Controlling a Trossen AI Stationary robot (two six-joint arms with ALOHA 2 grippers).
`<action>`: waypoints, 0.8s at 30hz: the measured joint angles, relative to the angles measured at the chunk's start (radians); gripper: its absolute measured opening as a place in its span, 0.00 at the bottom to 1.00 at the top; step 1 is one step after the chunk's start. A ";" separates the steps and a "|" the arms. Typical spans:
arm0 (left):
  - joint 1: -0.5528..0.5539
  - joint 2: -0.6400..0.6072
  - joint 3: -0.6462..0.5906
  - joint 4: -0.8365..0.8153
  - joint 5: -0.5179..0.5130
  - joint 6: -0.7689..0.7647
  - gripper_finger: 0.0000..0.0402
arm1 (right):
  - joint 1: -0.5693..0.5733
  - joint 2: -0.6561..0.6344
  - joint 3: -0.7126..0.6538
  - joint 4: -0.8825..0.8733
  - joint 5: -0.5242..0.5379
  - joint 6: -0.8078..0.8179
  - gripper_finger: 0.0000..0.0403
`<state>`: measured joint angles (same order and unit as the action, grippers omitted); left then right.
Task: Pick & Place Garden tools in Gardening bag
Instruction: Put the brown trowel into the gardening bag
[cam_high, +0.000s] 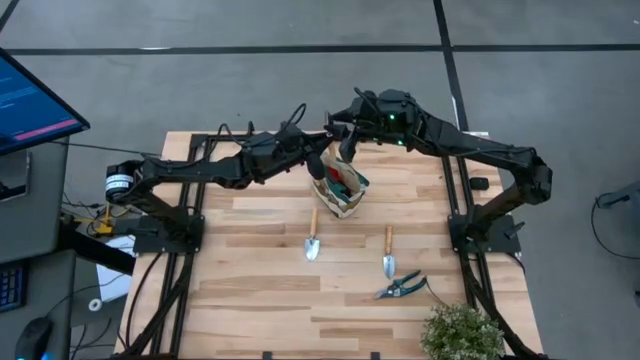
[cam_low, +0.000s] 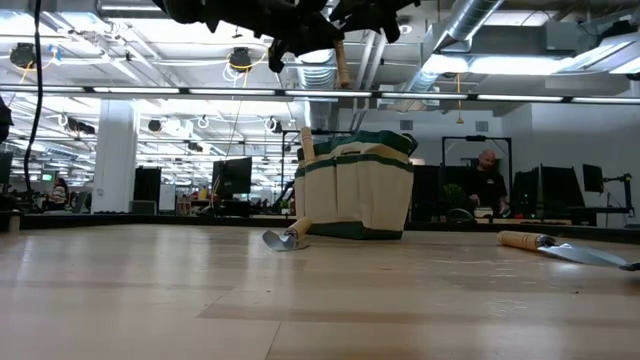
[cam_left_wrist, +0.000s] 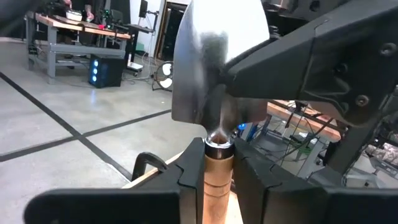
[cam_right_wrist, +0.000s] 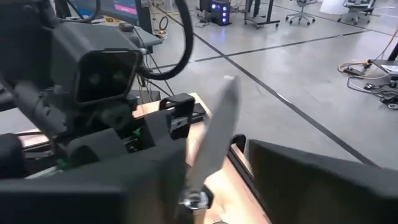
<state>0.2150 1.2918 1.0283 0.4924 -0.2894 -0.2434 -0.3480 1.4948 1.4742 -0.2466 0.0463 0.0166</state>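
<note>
Fingers (cam_left_wrist: 186, 186) of the left gripper (cam_left_wrist: 219, 186) are pinching a trowel (cam_left_wrist: 214, 93) by its wooden handle, silver blade pointing away from the wrist, above the bag (cam_high: 338, 193) at the table's (cam_high: 260, 300) far middle. Crowding it from the other side, the right gripper (cam_high: 345, 140) is hovering right at the same blade, its fingers (cam_right_wrist: 298, 180) standing apart on either side of the metal; whether they are touching it I cannot tell. Beneath both, the beige, green-trimmed bag is sitting upright, holding a wooden handle and red-and-black items. Nearer the front, a second trowel (cam_high: 312, 238) and a third trowel (cam_high: 388, 253) are lying flat, well apart, with blue shears (cam_high: 400, 287) just beside the third. A leafy plant (cam_high: 462, 335) is sitting at the front right corner.
</note>
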 joint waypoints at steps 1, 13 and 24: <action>0.000 0.005 0.000 0.003 0.000 -0.001 0.13 | -0.002 0.000 0.000 -0.002 -0.002 0.000 0.28; 0.000 0.017 0.000 0.002 0.026 -0.003 0.26 | -0.018 -0.011 0.000 0.009 -0.037 0.010 0.00; -0.008 -0.048 -0.001 -0.121 0.043 -0.076 0.57 | -0.211 -0.184 -0.087 0.223 -0.048 -0.057 0.00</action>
<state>0.2073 1.2435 1.0271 0.3711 -0.2462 -0.3199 -0.5588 1.3112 1.3870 -0.0240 -0.0013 -0.0405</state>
